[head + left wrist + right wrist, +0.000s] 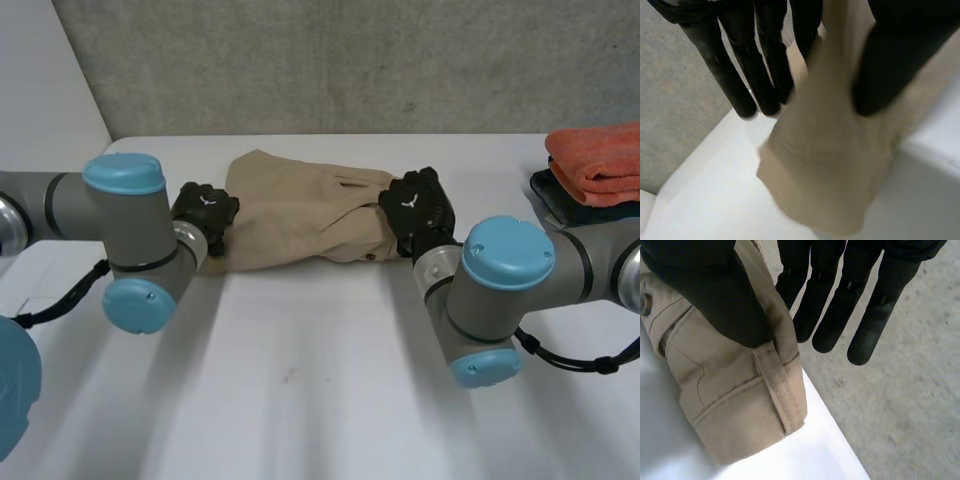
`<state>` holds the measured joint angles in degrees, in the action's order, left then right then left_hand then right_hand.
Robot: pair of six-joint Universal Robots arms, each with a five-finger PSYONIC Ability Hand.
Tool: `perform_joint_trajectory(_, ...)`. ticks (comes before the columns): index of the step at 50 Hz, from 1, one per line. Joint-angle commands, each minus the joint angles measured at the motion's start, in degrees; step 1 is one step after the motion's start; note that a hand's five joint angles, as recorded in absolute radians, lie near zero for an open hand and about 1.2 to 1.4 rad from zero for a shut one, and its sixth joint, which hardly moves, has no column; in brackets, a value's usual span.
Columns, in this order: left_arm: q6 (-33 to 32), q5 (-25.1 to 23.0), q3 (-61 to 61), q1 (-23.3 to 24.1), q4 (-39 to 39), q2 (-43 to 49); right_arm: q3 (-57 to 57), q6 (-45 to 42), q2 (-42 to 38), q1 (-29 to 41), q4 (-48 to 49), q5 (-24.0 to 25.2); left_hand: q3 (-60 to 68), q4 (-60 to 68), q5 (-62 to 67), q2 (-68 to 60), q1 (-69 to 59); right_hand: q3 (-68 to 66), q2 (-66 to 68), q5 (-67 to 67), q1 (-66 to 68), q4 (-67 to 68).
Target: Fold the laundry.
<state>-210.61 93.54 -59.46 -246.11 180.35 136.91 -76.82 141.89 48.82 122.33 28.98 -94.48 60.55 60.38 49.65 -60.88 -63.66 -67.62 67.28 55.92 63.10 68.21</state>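
Observation:
Beige trousers (300,215) lie bunched across the far middle of the white table (320,390). My left hand (205,212) is at their left end. In the left wrist view the thumb (895,60) presses the beige cloth (825,165) against the fingers (765,75), and a lifted fold hangs below the hand. My right hand (418,208) is at the right end, on the waistband. There its thumb (710,295) pinches the waistband (730,405) beside a belt loop (777,390) and a button (645,304), against the fingers (830,315) behind it.
A folded orange towel (600,160) rests on a dark folded item (560,200) at the table's far right edge. A grey wall (350,60) runs just behind the table's far edge. Bare table lies between and in front of the arms.

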Motion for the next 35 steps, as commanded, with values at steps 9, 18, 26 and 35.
perform_joint_trajectory(9, 3.17, -4.77, -5.75, 1.78, -8.34, -28.87, 3.51, 0.58, 14.79, -1.30, -22.82, -2.90, 19.45, 19.62, 20.35, -19.12, -16.34, -12.38, 12.72, 14.08, 16.90, 11.79)
perform_joint_trajectory(18, 11.80, -13.91, -2.59, -0.33, -13.44, -39.35, 5.45, 1.11, 30.19, -2.36, -32.57, -1.06, 19.45, 19.62, 20.35, -19.12, -16.34, -12.38, 12.72, 14.08, 16.90, 11.79)
perform_joint_trajectory(26, 10.75, -13.39, 2.15, -2.18, -21.00, -28.22, 7.03, 2.60, 25.90, -1.22, -41.20, 1.76, 16.79, 16.95, 17.68, -16.45, -13.67, -12.38, 12.72, 14.08, 16.90, 11.79)
perform_joint_trajectory(35, 7.05, -11.89, 17.60, -2.53, -17.59, -15.54, 17.56, 4.79, 12.18, -1.57, -26.63, -0.26, 16.45, 16.61, 17.34, -16.11, -13.33, -12.38, 12.72, 14.08, 16.90, 11.79)
